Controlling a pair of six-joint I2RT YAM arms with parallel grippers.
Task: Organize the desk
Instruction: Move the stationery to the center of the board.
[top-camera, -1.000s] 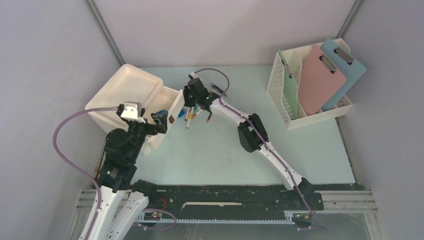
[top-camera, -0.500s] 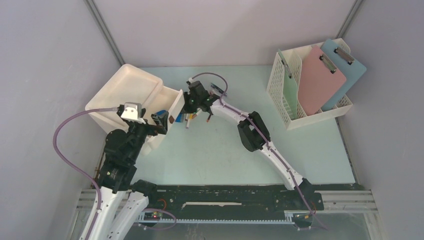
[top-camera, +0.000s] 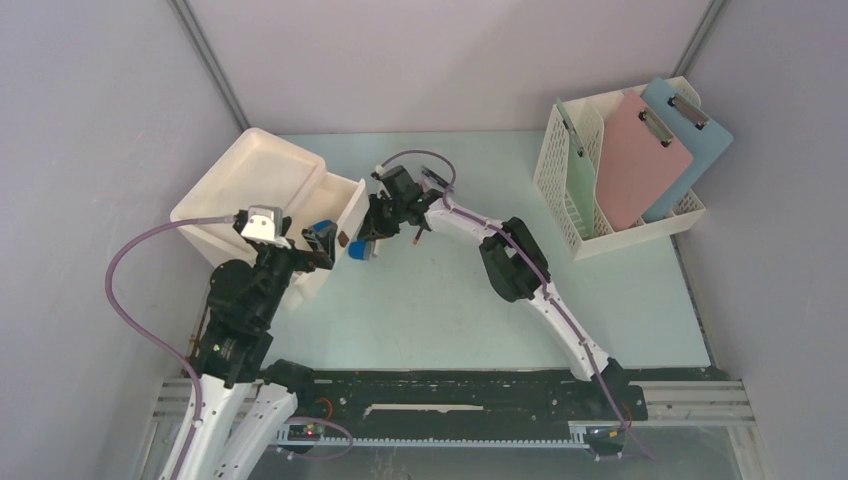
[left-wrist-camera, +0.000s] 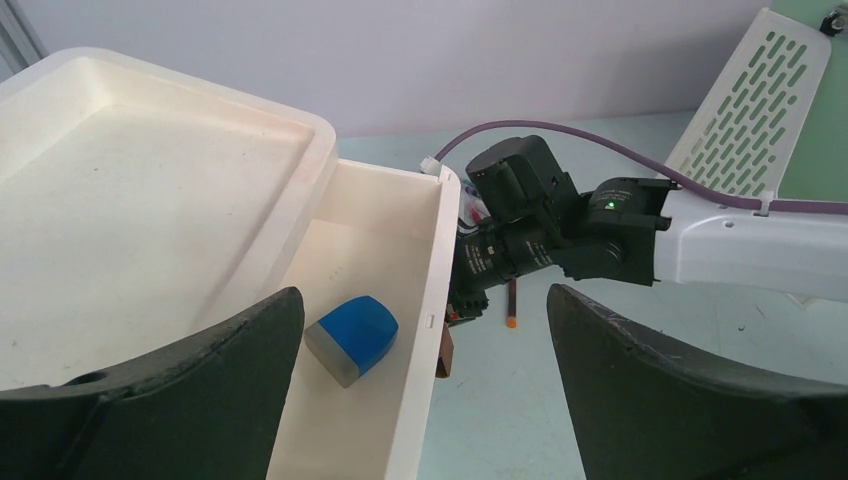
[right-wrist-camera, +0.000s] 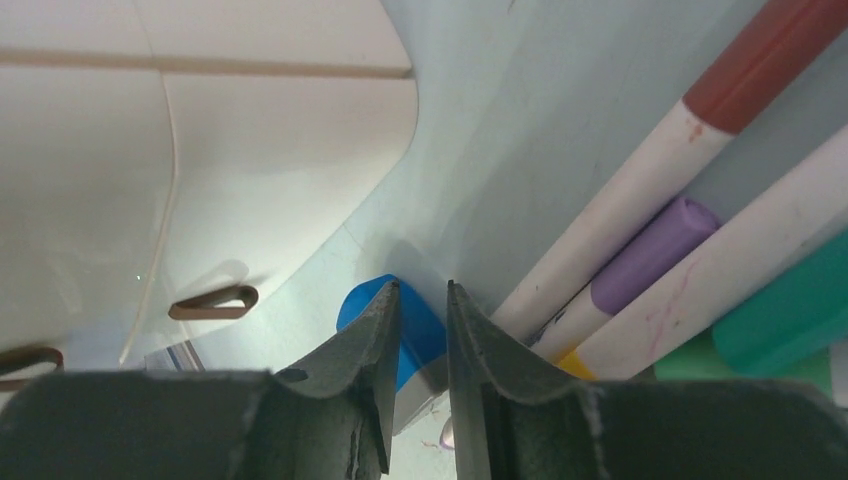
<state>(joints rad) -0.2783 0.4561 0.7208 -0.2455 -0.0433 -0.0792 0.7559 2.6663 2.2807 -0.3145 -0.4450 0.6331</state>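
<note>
Since right gripper shows only a narrow gap with nothing in it, and the eraser lies just past its tips, it likely needs to spread wider and square up over the eraser, clear of markers and drawer. Left gripper gapes wide, empty, over the drawer. Desk: pale mint-green, flat, grey-walled, black front rail, under both arms.

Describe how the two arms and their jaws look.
Both arms have white shells with black joint housings. The left arm carries a silvery camera at its wrist; the right arm shows a small green light near its wrist. A purple cable runs along each. The jaws are dark grey, broad and curved.
</note>
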